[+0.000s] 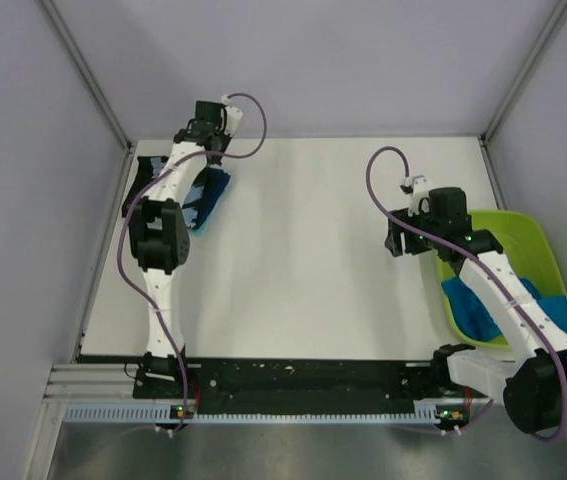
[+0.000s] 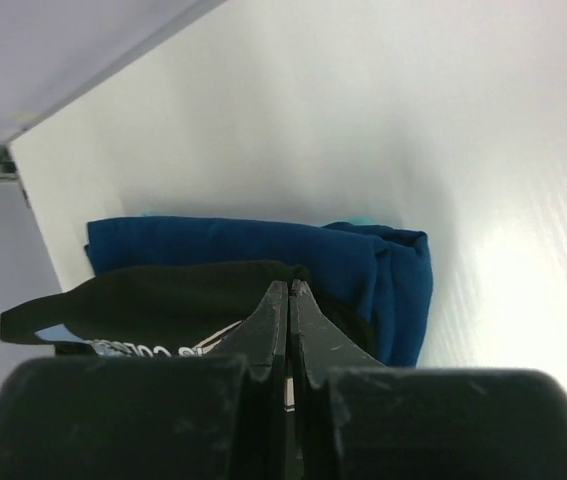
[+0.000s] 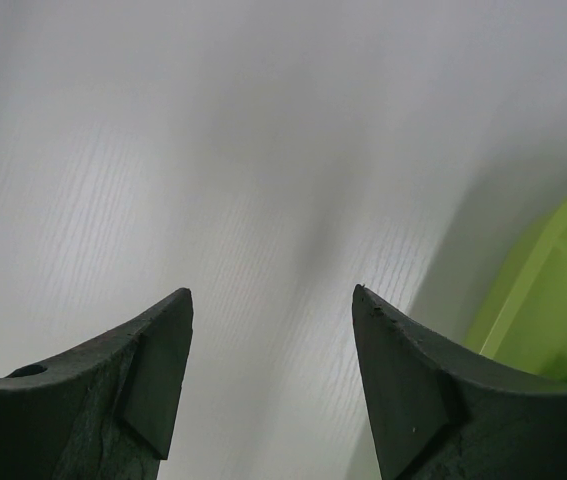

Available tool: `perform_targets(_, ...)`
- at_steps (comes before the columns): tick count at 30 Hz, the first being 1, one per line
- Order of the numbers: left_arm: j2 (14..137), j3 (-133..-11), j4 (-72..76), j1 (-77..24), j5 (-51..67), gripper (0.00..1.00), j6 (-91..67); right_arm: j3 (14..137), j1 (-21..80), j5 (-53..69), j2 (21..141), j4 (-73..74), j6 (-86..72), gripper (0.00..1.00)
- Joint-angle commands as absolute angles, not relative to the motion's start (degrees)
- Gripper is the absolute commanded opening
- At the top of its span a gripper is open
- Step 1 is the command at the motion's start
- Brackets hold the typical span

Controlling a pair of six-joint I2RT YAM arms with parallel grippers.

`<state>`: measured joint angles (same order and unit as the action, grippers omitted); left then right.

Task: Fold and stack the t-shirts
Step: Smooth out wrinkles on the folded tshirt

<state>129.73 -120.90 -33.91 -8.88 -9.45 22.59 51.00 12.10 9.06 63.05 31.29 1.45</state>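
A folded stack of t-shirts lies at the table's far left: a black shirt with light print [image 2: 163, 295] on top of a blue shirt [image 2: 263, 240]. The blue edge also shows in the top view [image 1: 215, 190]. My left gripper [image 2: 290, 285] is shut on the black shirt's edge; in the top view it [image 1: 196, 140] hangs above the stack. My right gripper [image 3: 271, 295] is open and empty above bare table, left of the tub [image 1: 395, 240]. More bright blue shirts [image 1: 475, 310] lie crumpled in the tub.
The lime-green plastic tub [image 1: 528, 225] stands at the right edge of the table; its rim shows in the right wrist view [image 3: 543, 290]. Grey walls close in the left, back and right sides. The white table [image 1: 303, 260] lies between the arms.
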Motion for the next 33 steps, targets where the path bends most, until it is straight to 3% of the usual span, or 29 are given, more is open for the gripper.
perform_targets(1,131.7,-122.0,-35.6,-9.2,-5.4,0.00,21.3,51.0,11.7,8.8,61.8,29.8,1.8,0.64)
perform_targets(6,133.5,-122.0,-38.8,-9.1,-2.2,0.19,21.3,50.9,11.7,8.9,61.6,29.9,1.8,0.64)
perform_targets(9,133.5,-122.1,-40.0,-9.3,2.4,0.39,21.3,50.9,11.6,8.8,61.5,30.0,1.8,0.64)
perform_targets(13,130.7,-122.3,-40.3,-9.3,5.8,0.59,21.0,50.8,11.7,8.9,61.0,30.1,1.8,0.65)
perform_targets(17,124.6,-121.7,-39.6,-9.9,8.1,0.72,20.7,50.8,11.7,9.2,60.7,30.1,1.8,0.65)
perform_targets(19,121.3,-119.7,-38.2,-10.8,7.2,0.74,21.6,50.7,11.7,9.3,60.5,30.0,1.8,0.65)
perform_targets(22,117.0,-113.6,-36.2,-12.6,7.0,0.69,23.2,51.0,11.7,9.4,60.1,30.1,1.8,0.65)
perform_targets(23,116.1,-111.3,-35.8,-13.3,7.1,0.63,23.6,51.1,11.6,9.4,60.1,30.2,1.8,0.65)
perform_targets(24,115.9,-109.7,-35.8,-13.9,6.7,0.54,24.0,51.1,11.6,9.3,60.0,30.3,1.8,0.65)
perform_targets(26,117.4,-108.2,-37.1,-14.5,4.7,0.22,24.2,51.1,11.7,9.2,60.0,30.3,1.7,0.65)
perform_targets(28,120.7,-109.1,-40.4,-14.7,2.4,0.02,24.3,51.1,11.6,9.1,59.8,30.5,1.7,0.65)
perform_targets(33,129.0,-113.8,-47.2,-14.7,-7.0,0.00,27.1,51.0,11.7,9.0,59.7,30.6,1.8,0.65)
